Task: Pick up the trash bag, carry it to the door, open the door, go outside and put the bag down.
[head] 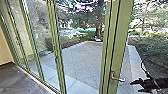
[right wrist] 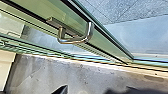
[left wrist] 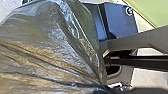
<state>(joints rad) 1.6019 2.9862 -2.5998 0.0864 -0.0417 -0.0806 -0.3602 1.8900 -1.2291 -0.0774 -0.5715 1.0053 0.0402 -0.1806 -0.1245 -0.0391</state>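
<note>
- Near right, the spread right gripper (head: 135, 86) could knock the door handle (head: 118, 79) if misaligned.
- Left gripper (left wrist: 106, 88) pinches the trash bag (left wrist: 50, 42); thin plastic could tear under strain.

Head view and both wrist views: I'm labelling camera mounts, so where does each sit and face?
Head: high on the robot, facing forward and down over the green door frame and paving; the right arm shows.
Left wrist: on that wrist, facing the trash bag; the robot's plate shows.
Right wrist: on that wrist, facing the door handle; a dark pointed part is probably the robot's.
Shared: head and right wrist apparently share frame, handle and paving.
</note>
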